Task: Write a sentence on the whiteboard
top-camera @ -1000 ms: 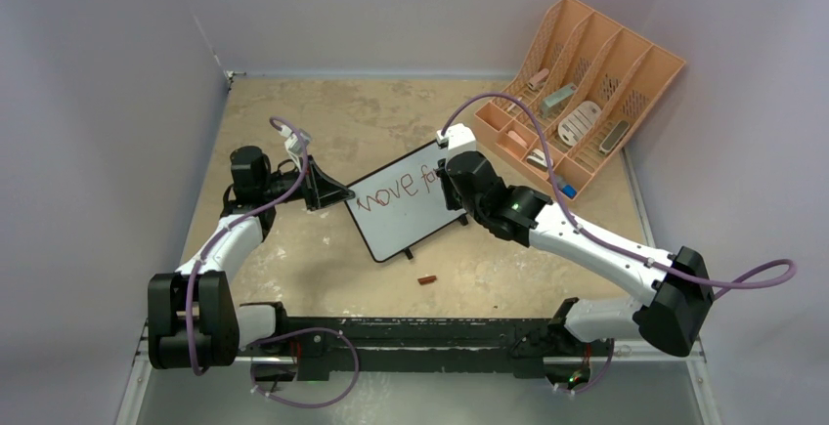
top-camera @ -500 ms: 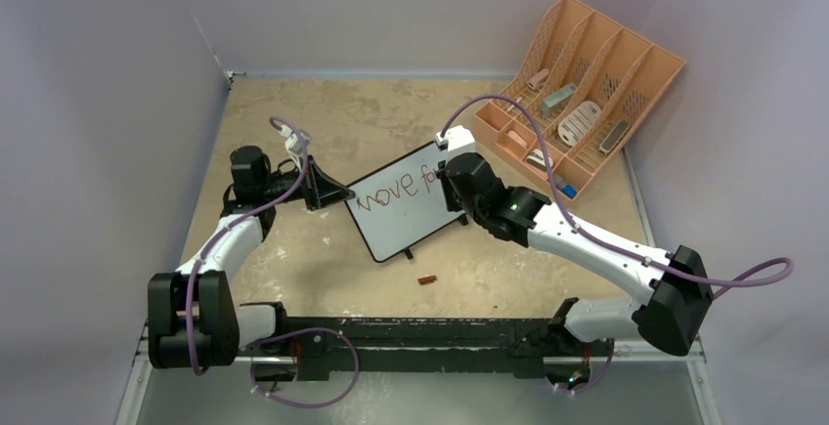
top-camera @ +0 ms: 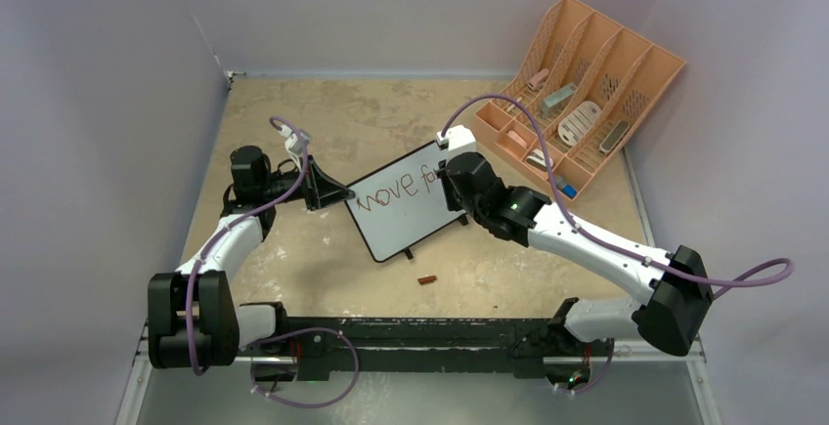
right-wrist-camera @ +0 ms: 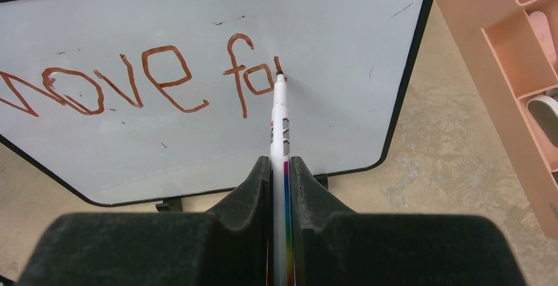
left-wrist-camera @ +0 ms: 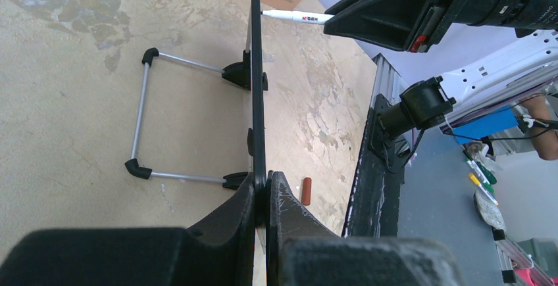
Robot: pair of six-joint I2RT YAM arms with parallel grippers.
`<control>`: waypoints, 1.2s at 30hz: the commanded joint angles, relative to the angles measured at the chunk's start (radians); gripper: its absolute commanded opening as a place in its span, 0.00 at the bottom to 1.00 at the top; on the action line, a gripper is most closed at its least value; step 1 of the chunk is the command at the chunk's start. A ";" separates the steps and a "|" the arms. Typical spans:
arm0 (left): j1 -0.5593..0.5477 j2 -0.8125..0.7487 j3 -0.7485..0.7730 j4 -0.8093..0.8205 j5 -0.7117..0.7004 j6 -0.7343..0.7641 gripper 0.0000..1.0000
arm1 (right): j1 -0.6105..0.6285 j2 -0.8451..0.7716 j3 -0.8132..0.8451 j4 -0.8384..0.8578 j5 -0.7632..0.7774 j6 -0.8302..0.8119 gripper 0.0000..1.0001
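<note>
Whiteboard (top-camera: pixel 406 202) standing near the middle of the table (top-camera: pixel 323 122), propped on a wire stand (left-wrist-camera: pixel 141 118) with black feet, seen edge-on from the left wrist. Left gripper (left-wrist-camera: pixel 262 190) clamped shut on the board's 9 o'clock edge, black frame pinched between both fingers. Right gripper (right-wrist-camera: pixel 281 167) at the board's 3 o'clock side, closed around a white marker (right-wrist-camera: pixel 279 121), barrel lying in the slot between the fingers, tip touching the white face. Written there in red-brown, slanting uphill in the top view: "move fo", with the tip just at 3 o'clock of the "o", on a short stroke. Rainbow stripe along the barrel beside grey block print, not readable; small red lettering on the barrel in the left-wrist view, too blurred to read. A few stray dark specks on the board's face. Red-brown cap (top-camera: pixel 427 279) lying on the table at the board's 6 o'clock, apart from it. Peach organizer (top-camera: pixel 582 93) at the table's 2 o'clock, apart from the board, small items in its slots.
</note>
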 commanded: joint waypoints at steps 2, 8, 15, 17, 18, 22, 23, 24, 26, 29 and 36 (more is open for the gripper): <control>-0.008 0.007 0.024 0.000 0.012 0.046 0.00 | -0.009 0.007 0.034 0.037 0.035 -0.020 0.00; -0.009 0.009 0.024 0.000 0.012 0.047 0.00 | -0.013 0.002 0.043 0.045 0.037 -0.025 0.00; -0.010 0.009 0.025 0.000 0.011 0.047 0.00 | -0.015 0.003 0.052 0.052 0.039 -0.026 0.00; -0.010 0.009 0.026 0.000 0.011 0.047 0.00 | -0.016 0.005 0.054 0.054 0.040 -0.028 0.00; -0.009 0.009 0.026 0.000 0.012 0.047 0.00 | -0.016 0.005 0.055 0.054 0.041 -0.028 0.00; -0.009 0.009 0.026 0.000 0.012 0.047 0.00 | -0.020 0.007 0.055 0.053 0.045 -0.028 0.00; -0.008 0.009 0.026 0.000 0.011 0.047 0.00 | -0.021 0.007 0.054 0.052 0.045 -0.028 0.00; -0.009 0.009 0.026 0.000 0.011 0.047 0.00 | -0.021 0.007 0.052 0.050 0.047 -0.026 0.00; -0.008 0.009 0.026 -0.002 0.012 0.047 0.00 | -0.024 0.007 0.049 0.047 0.047 -0.025 0.00; -0.008 0.009 0.026 -0.002 0.011 0.047 0.00 | -0.027 0.004 0.043 0.044 0.046 -0.023 0.00; -0.008 0.009 0.026 -0.004 0.008 0.048 0.00 | -0.032 -0.016 0.033 0.033 0.025 -0.025 0.00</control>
